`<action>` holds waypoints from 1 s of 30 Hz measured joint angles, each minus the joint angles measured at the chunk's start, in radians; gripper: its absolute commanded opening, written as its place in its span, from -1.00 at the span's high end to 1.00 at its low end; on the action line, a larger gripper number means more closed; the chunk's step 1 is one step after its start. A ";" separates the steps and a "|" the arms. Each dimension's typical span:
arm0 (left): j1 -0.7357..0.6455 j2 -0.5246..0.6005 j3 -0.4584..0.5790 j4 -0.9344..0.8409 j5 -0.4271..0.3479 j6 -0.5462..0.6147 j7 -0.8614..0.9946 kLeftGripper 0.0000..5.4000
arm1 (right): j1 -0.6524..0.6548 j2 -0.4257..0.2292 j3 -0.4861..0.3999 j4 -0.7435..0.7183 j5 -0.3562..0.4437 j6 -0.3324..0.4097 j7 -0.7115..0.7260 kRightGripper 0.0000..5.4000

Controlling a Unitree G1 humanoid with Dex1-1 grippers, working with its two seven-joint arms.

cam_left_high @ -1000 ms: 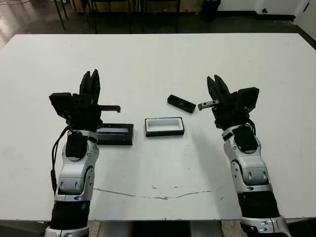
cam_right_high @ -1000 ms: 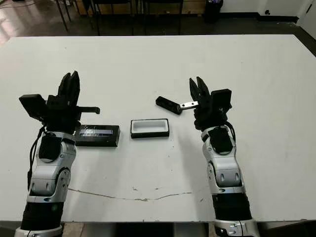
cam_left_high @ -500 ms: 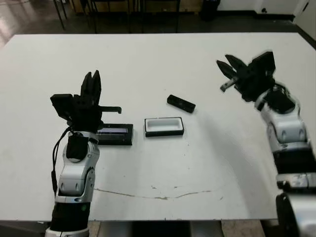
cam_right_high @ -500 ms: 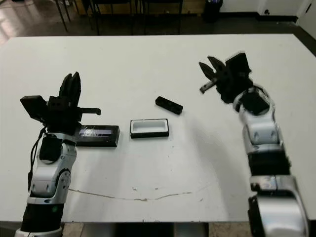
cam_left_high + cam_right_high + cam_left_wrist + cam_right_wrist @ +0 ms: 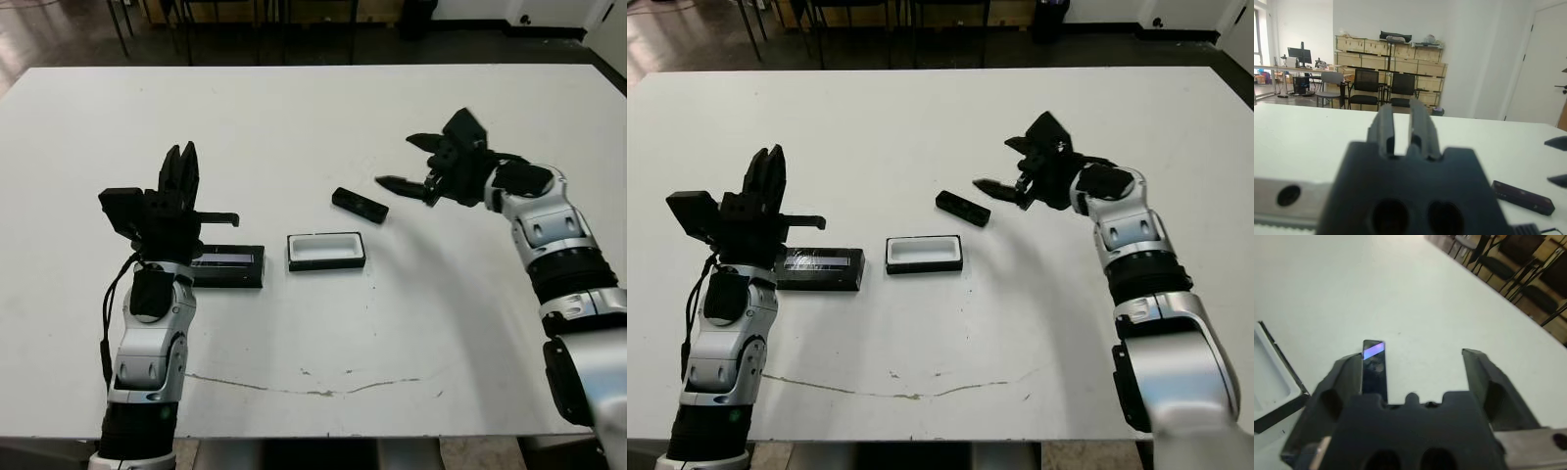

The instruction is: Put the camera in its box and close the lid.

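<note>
1. The box (image 5: 326, 251) sits open on the white table (image 5: 313, 117), its white lining facing up, with bare table on every side of it and wide free surface toward the far edge.
2. The camera (image 5: 360, 205) lies flat just beyond the box's right far corner, angled, apart from the box and touching nothing.
3. The lid (image 5: 229, 265) lies flat to the left of the box, a narrow strip of table between them, its pale strip facing up.
4. The right gripper (image 5: 404, 164) reaches in from the right of the box, forearm angled across the table, fingers spread wide and empty; its lower fingertip (image 5: 384, 181) hangs just beside the camera's right end.
5. In the right wrist view the camera (image 5: 1374, 369) shows between the spread fingers, close to one of them.
6. The left gripper (image 5: 182, 166) is held roughly level left of the box, over the lid's left end, fingers pointing toward the far edge and nearly together with only a thin slit, holding nothing.
</note>
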 measured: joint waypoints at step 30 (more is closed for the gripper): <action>0.005 0.002 0.004 0.016 0.003 -0.017 -0.007 1.00 | 0.018 0.128 -0.047 0.258 -0.017 -0.069 -0.083 -0.53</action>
